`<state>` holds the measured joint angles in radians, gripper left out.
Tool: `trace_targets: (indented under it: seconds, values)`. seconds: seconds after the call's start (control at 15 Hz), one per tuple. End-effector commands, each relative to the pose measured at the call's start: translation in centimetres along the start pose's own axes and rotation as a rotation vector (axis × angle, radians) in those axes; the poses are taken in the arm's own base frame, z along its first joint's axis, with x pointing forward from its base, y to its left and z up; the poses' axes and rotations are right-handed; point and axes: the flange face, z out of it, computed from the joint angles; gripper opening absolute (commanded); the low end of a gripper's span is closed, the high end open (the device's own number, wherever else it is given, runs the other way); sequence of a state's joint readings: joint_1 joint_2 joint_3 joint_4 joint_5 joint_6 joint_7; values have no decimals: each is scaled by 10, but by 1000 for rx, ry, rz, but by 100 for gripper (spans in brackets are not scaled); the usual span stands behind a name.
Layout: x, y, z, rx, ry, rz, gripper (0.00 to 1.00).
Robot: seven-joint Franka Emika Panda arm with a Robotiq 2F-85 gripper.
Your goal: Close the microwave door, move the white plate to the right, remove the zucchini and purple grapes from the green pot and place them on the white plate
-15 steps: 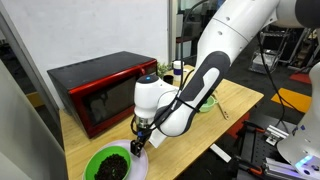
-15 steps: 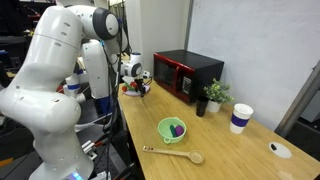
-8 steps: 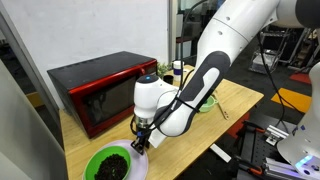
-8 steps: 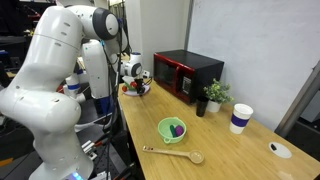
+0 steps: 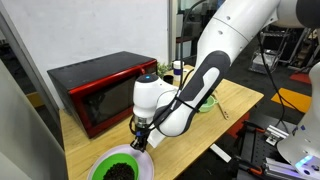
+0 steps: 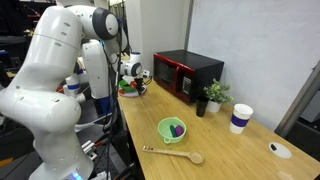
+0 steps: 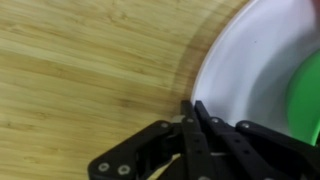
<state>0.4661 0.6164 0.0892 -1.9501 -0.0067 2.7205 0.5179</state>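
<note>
Clamped on the rim of the white plate, the hand has only just shut: a second ago its fingers stood wide apart, and now the wrist view shows both tips meeting right at the plate's edge. It reads as a pinch on the rim, though whatever holds underneath is hidden.

The plate sits at the end of the desk farthest from the robot's base, just in front of the microwave door. It carries a bright green bowl of dark contents. In an exterior view slightly more white rim shows around that bowl than half a second ago. The plate has therefore shifted, and the bowl with it.

The door looks fully shut, so the first step seems done. The plate move is the step in hand: grasp made, slide to the right not yet begun. A thin rim grip with a bowl riding on top calls for a slow, level drag, or the bowl could slip.

Well apart from the plate, toward the middle of the desk, the green pot holds the purple grapes, apparently untouched. The zucchini cannot be made out. A wooden spoon lies just beside the pot, toward the desk's open edge.
</note>
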Motion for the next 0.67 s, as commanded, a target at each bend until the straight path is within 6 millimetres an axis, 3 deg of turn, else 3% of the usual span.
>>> trace_targets:
  seconds: [0.0,0.27,0.6]
  values:
    - [0,10,0,3,5,14,1]
    - [-2,23,-1,-6,2,29,1]
    - [-4,58,-3,-41,-3,72,1]
